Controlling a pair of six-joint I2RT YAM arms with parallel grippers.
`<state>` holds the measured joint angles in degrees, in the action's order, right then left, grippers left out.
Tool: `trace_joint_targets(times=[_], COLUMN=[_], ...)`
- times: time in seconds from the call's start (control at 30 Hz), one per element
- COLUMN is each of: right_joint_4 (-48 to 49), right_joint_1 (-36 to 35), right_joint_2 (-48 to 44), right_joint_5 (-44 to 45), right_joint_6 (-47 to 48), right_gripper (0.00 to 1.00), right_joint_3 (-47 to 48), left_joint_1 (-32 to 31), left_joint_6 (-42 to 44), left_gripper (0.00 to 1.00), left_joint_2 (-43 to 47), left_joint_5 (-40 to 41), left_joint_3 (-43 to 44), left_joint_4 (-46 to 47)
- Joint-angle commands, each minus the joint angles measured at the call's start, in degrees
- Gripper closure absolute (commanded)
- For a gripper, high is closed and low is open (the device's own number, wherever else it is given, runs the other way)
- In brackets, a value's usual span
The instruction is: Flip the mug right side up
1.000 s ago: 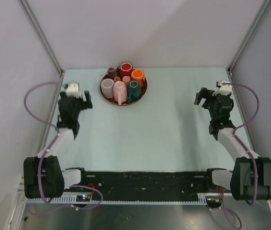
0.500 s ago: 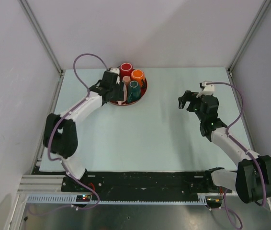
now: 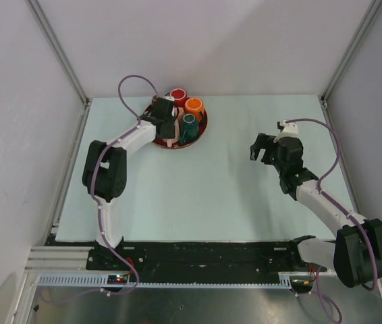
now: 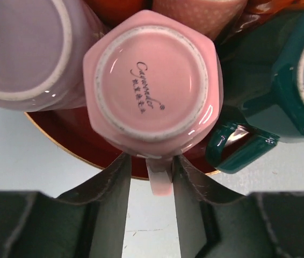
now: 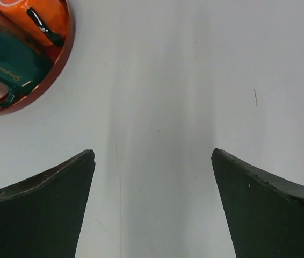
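Observation:
The pink mug [image 4: 152,80] stands upside down on the red tray [image 4: 60,140], its base facing the left wrist camera. Its handle [image 4: 160,177] points toward me and lies between the fingers of my left gripper [image 4: 151,157]. The jaws have narrowed around it: the right finger touches the handle, and a thin gap remains on the left. From above, the left gripper [image 3: 166,128] covers most of the mug, leaving only a pink sliver [image 3: 170,141] showing. My right gripper [image 3: 262,147] hovers open over bare table, right of the tray, holding nothing [image 5: 153,153].
The tray [image 3: 202,125] also carries a teal mug [image 3: 188,125], an orange mug [image 3: 194,106] and a red mug [image 3: 178,96]. A lavender mug [image 4: 23,48] sits close on the pink mug's left, and the teal mug's handle [image 4: 238,150] on its right.
My left arm swung from the table's left side to the tray, and its jaws narrowed around the pink mug's handle. The right gripper shifted left toward the middle, staying open.

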<state>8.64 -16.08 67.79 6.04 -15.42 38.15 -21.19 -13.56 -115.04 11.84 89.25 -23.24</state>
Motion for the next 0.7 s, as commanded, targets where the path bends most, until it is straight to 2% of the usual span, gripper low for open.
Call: trace_joint_targets(times=[0.0, 0.13, 0.2, 0.3, 0.33, 0.53, 0.67], right_joint_4=[-1.7, -0.9, -0.2, 0.5, 0.7, -0.6, -2.0], right_joint_1=[-0.3, -0.3, -0.2, -0.3, -0.3, -1.3, -3.4], right_joint_2=[-2.1, -2.4, -2.6, -3.0, -3.2, -4.0, -2.8], right_joint_5=[2.5, 2.3, 2.2, 1.5, 1.1, -2.9, -8.6], right_joint_6=[0.4, 0.7, 0.8, 0.6, 0.5, -0.1, -1.0], right_gripper=[0.04, 0.04, 0.04, 0.04, 0.04, 0.05, 0.02], right_joint_3=[2.1, 2.1, 2.1, 2.1, 2.2, 3.9, 7.2], left_joint_1=[0.2, 0.6, 1.0, 1.8, 2.1, 5.3, 7.7], left_joint_6=[-0.7, -0.7, -0.7, -1.8, -2.3, -6.1, -9.7], left_gripper=[0.61, 0.65, 0.74, 0.94, 0.97, 1.0, 1.0], left_joint_2=[-2.3, -3.0, -3.2, -2.6, -2.2, 3.5, 9.2], left_joint_5=[0.6, 1.1, 0.5, -1.5, -2.1, -7.5, -17.4], left_joint_3=[2.6, 2.8, 2.9, 2.9, 2.8, 3.0, 3.1], left_joint_4=[0.7, 0.5, 0.4, 0.1, 0.0, -1.1, -1.5])
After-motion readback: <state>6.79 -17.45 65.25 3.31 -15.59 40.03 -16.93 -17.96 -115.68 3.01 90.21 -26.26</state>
